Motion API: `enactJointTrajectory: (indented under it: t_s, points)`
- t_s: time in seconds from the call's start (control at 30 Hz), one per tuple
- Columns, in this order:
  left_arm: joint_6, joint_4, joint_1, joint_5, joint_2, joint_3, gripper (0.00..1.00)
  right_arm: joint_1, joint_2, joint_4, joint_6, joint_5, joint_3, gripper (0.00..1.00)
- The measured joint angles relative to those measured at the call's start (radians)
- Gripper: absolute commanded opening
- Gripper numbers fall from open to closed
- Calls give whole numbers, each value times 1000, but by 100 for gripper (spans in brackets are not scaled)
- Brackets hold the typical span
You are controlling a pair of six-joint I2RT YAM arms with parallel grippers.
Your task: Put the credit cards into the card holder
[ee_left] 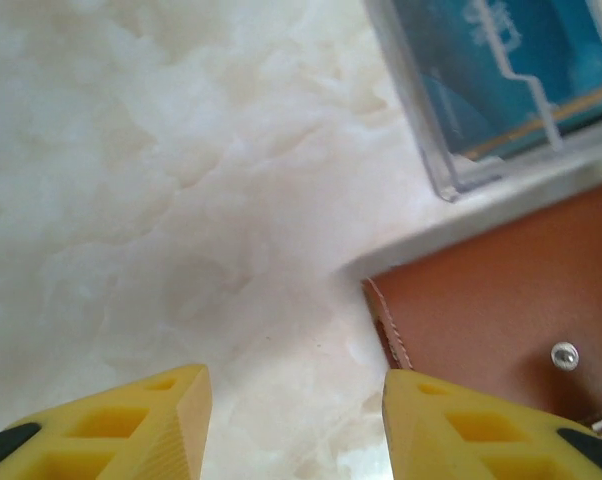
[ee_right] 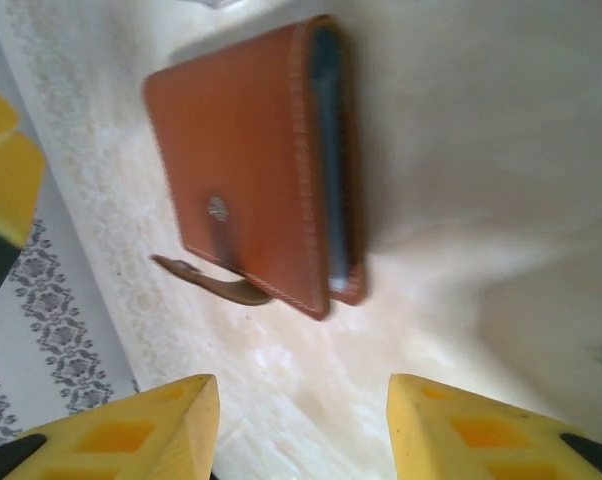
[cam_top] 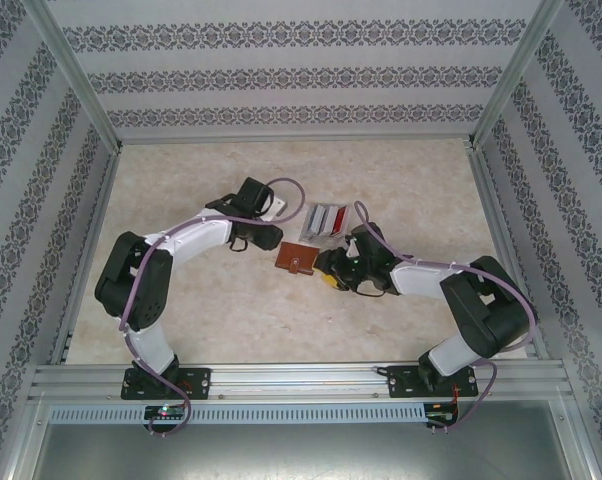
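Left gripper (ee_left: 296,425): fingers spread, empty, low over table (ee_left: 131,200), just beside card holder (ee_left: 491,300). Right gripper (ee_right: 303,430): spread, empty, near its opposite side. Card holder folded, flat, clasp tab (ee_right: 206,280) unfastened. Credit cards (cam_top: 326,220) just beyond.

Bare table (cam_top: 281,320) in front of card holder (cam_top: 299,258)

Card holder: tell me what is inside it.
The card holder lies folded shut. Only a dark inner edge shows along its side; its covers hide any pockets or cards.
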Motion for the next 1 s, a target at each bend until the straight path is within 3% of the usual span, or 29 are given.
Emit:
enactJointTrajectory:
  t_s: [0.13, 0.3, 0.5, 0.87, 1.0]
  points:
    - [-130, 37, 13, 55, 27, 0, 56, 63, 18, -29, 113, 47, 68, 66]
    - [-303, 85, 55, 183, 116, 0, 54, 136, 43, -196, 189, 195, 188, 67]
    - [-432, 129, 84, 266, 166, -1, 48, 185, 106, -415, 154, 386, 371, 66]
    - [-521, 204, 106, 282, 97, -117, 47, 290, 280, -658, -53, 615, 636, 50]
    - [-544, 209, 151, 294, 58, -167, 49, 320, 323, -694, -129, 674, 672, 34]
